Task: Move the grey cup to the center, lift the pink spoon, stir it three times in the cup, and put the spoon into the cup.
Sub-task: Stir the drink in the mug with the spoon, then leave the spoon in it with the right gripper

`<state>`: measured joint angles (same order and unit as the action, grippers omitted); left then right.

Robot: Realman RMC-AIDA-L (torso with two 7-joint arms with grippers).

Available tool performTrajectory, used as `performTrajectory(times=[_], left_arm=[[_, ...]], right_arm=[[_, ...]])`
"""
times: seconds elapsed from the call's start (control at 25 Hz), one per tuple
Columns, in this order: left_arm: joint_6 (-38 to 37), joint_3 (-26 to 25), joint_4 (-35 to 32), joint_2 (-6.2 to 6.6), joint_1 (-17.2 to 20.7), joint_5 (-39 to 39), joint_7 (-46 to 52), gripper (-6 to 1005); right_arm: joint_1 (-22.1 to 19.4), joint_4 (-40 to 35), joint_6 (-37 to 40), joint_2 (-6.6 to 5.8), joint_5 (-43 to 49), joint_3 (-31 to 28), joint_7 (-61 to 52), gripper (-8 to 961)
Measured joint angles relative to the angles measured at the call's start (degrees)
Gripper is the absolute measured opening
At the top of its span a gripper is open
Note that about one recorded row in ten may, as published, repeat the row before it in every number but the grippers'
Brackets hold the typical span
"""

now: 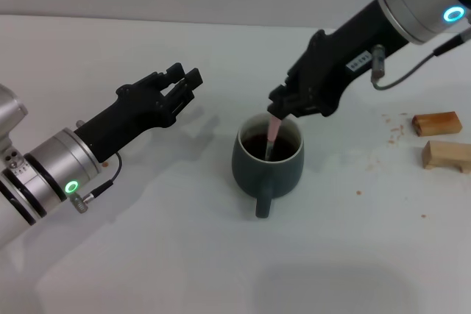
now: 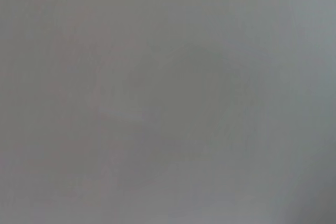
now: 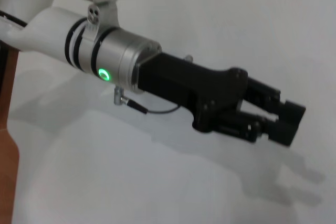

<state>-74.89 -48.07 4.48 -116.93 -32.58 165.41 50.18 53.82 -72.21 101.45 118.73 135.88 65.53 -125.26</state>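
Right pincer (image 1: 277, 112) clenched on pink spoon (image 1: 271, 136) in grey cup (image 1: 268, 158); I'd stir gently, off the rim. Left pincer (image 1: 184, 79) released, idle.

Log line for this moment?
right gripper: holding pink spoon in grey cup | left gripper: idle left of cup

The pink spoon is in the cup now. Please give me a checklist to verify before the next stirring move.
1. Right end effector grips the pink spoon by its handle: ok.
2. Spoon bowl reaches into the dark liquid of the grey cup: ok.
3. Cup stands upright on the table, handle toward the robot: ok.
4. Left end effector is apart from the cup, to its left: ok.
5. Two wooden blocks lie off to the cup's right, out of the way: ok.
6. Stirs already done: cannot tell.
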Motion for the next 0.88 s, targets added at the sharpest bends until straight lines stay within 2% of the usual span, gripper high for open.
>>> performTrajectory(times=[0.28,0.88], left_arm=[[-0.1,0.0,0.0,0.0,0.2,0.0,0.1,347],[-0.9,0.0,0.0,0.18,0.9,0.1,0.1,344]], right_arm=[[-1.2,-0.6,-1.3,-0.24,3.2,-1.1,-2.3,87],[2.1,3.5,-10.3,0.07,3.7,0.3,-2.5,88]])
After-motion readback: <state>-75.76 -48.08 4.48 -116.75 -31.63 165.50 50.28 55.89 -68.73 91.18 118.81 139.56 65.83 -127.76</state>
